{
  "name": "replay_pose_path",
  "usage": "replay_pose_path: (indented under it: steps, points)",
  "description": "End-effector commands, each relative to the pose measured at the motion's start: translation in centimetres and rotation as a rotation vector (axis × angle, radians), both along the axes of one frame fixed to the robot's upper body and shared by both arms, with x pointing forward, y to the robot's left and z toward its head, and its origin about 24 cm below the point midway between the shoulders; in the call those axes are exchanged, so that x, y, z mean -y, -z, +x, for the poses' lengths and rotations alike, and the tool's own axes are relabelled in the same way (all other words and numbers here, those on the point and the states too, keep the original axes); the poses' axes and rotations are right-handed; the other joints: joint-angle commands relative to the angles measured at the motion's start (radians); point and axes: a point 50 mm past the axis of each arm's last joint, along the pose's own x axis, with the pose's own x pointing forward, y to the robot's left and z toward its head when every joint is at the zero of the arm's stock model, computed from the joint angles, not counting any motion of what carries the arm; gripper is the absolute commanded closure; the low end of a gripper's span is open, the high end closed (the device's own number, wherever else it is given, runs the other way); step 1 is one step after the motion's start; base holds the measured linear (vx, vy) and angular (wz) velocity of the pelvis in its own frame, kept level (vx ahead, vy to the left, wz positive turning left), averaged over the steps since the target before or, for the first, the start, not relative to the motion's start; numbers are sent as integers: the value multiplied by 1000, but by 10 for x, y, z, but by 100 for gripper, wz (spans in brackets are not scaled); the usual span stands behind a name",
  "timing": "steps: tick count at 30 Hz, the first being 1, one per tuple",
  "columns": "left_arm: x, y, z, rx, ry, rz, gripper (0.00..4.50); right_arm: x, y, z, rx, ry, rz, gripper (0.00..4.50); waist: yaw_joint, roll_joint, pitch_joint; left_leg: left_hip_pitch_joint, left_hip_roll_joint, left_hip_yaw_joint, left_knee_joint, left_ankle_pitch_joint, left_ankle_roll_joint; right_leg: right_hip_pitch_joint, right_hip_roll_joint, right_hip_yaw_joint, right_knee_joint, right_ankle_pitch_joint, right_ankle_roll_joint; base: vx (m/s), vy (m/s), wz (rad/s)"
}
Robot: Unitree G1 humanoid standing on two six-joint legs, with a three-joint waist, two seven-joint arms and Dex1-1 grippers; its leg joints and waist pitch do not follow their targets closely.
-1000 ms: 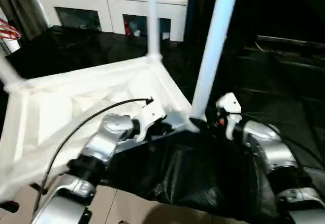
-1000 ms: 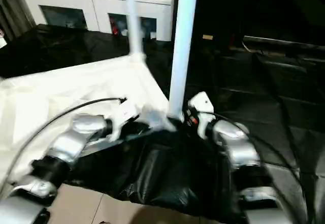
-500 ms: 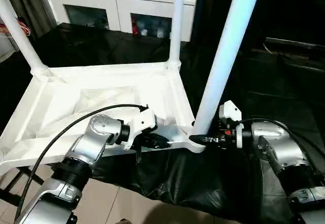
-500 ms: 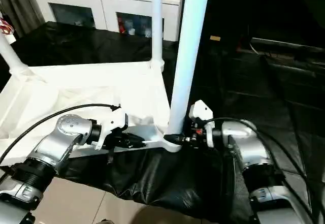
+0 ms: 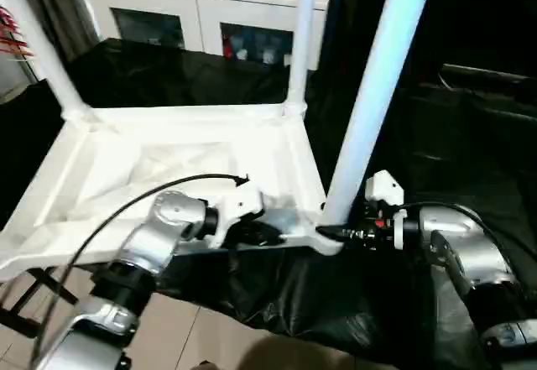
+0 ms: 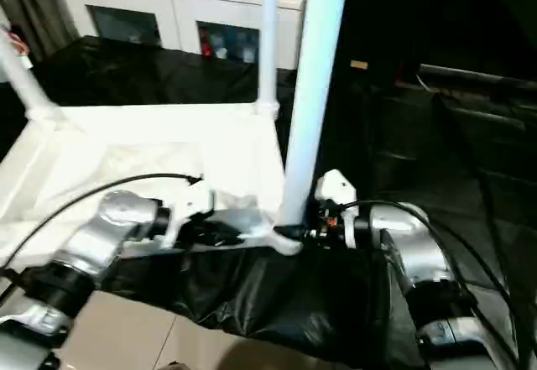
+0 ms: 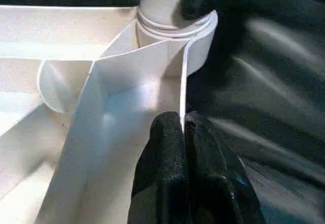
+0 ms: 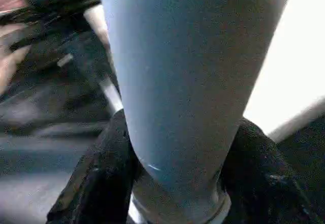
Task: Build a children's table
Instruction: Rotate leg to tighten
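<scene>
A white glass-doored cabinet (image 5: 201, 18) stands at upper left behind black sheeting (image 5: 277, 294). The upturned tabletop (image 5: 168, 169) fills the frame's left and middle. In my left wrist view, my left gripper (image 7: 184, 125) pinches its rim shut. In my right wrist view, my right gripper (image 8: 177, 173) clasps the near leg (image 8: 188, 71) at its base.

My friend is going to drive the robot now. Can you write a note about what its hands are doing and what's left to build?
Left tool: shut on the tabletop's near rim.
Right tool: fingers either side of the near right leg, at its base by the corner socket.
Tabletop lies upside down on black sheeting. Three legs stand in sockets: near right, far right, far left.
Left: the near left corner is out of view, so check it for the fourth leg.
</scene>
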Motion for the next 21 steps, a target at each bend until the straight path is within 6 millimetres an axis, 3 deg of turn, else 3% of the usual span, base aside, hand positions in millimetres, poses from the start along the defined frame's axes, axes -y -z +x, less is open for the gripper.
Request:
replay_pose_path:
  steps: [1, 3, 5, 6, 9, 11, 14, 16, 18, 21]
  points:
    - [14, -17, 16, 98, -139, -42, 450, -31, 13, -5, -43, -33, 54, 252, -10, -11, -62, 22, 51, -31, -70, -230, 33, 41, -98, 59, -102, -383, -144, 0, 0, 0]
    - [28, -18, 19, 105, -215, -57, 450, -47, 19, 4, -55, 129, 72, 253, -18, -8, -60, 22, 50, -31, -71, -233, 28, 37, -98, 60, -105, -392, -144, 0, 0, 0]
    - [34, -19, 22, 114, -257, -64, 450, -56, 21, 8, -69, 207, 94, 253, -24, -11, -62, 20, 47, -32, -71, -236, 26, 42, -97, 59, -105, -401, -136, 0, 0, 0]
    - [38, -19, 23, 116, -273, -68, 450, -64, 20, 11, -67, 242, 104, 253, -30, -6, -62, 20, 46, -32, -71, -235, 26, 40, -97, 59, -106, -393, -138, 0, 0, 0]
    - [42, -20, 24, 124, -296, -68, 450, -70, 21, 14, -72, 288, 104, 253, -36, -5, -64, 16, 46, -34, -71, -221, 30, 45, -97, 60, -102, -346, -147, 0, 0, 0]
    - [52, -20, 25, 143, -306, -51, 450, -91, 20, 22, -72, 378, 91, 253, -40, -1, -67, 15, 45, -33, -70, -202, 37, 45, -95, 60, -95, -292, -167, 0, 0, 0]
    - [58, -20, 23, 144, -290, -51, 450, -108, 14, 24, -61, 359, 101, 253, -50, -2, -66, 15, 44, -32, -69, -216, 34, 46, -96, 60, -97, -301, -171, 0, 0, 0]
    - [58, -20, 22, 141, -277, -52, 450, -112, 10, 24, -48, 330, 125, 253, -49, 0, -66, 14, 46, -32, -70, -214, 41, 48, -96, 62, -97, -289, -171, 0, 0, 0]
    - [54, -19, 21, 140, -263, -52, 450, -109, 5, 24, -46, 301, 167, 198, -51, -1, -65, 15, 47, -31, -71, -222, 45, 47, -95, 62, -96, -281, -175, 0, 0, 0]
    - [50, -20, 19, 149, -232, -62, 450, -99, 3, 24, -38, 266, 170, 176, -50, -2, -64, 13, 46, -32, -70, -235, 52, 49, -98, 61, -100, -308, -168, 0, 0, 0]
